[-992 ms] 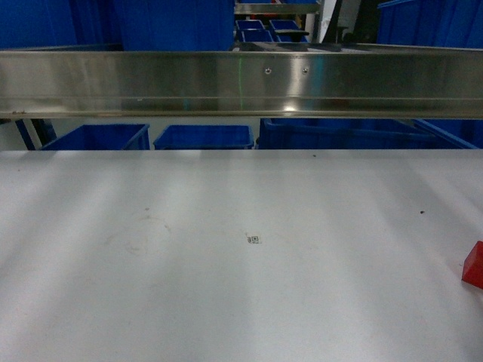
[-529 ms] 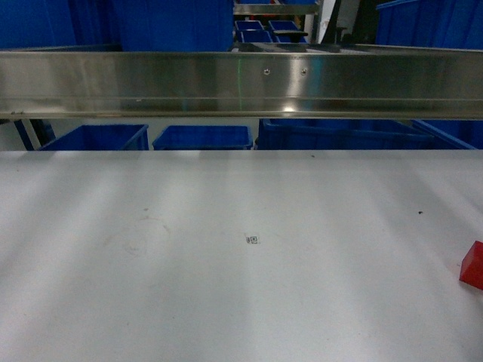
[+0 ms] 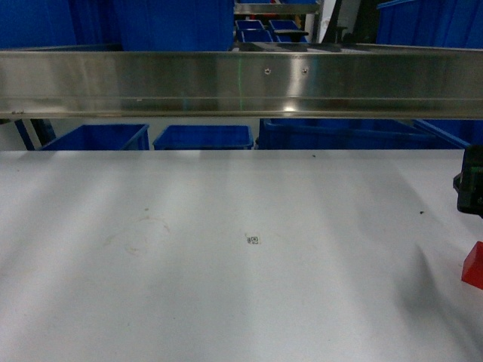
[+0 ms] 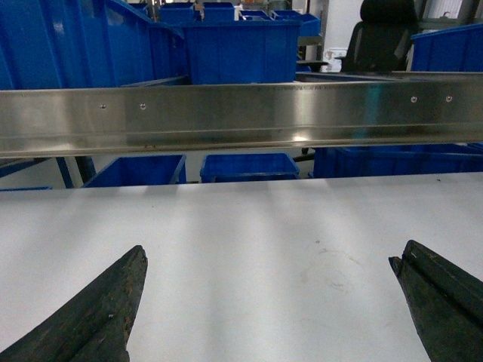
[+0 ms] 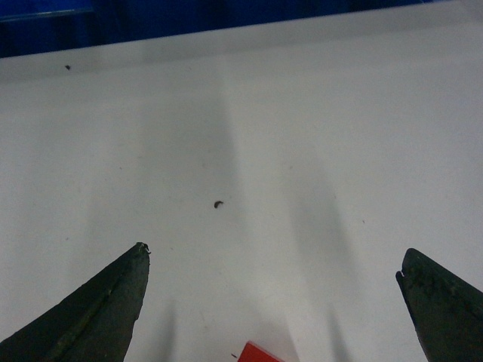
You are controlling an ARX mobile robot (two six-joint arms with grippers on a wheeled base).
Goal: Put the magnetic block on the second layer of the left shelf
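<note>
- The magnetic block (image 3: 474, 265) sits on the white bench (image 3: 226, 286) at the far right edge of my head view, only partly in frame, a small red shape well away from the middle
- In my right wrist view just a red corner of it (image 5: 255, 353) shows at the bottom edge, between my two fingertips and nearer to me than they are, so it lies back and below my right end effector (image 5: 273, 260), whose fingers are spread wide and hold nothing
- In the head view the dark body of my right arm (image 3: 472, 181) hangs just above the block, not touching it
- I cannot tell any long axis from so little of it
- My left end effector (image 4: 268, 260) is also spread wide and empty, over bare bench well apart from the block, so the right arm is clearly the nearer one
- Beyond the bench runs a steel rail (image 3: 241, 81) with blue crates (image 3: 202, 137) behind it
</note>
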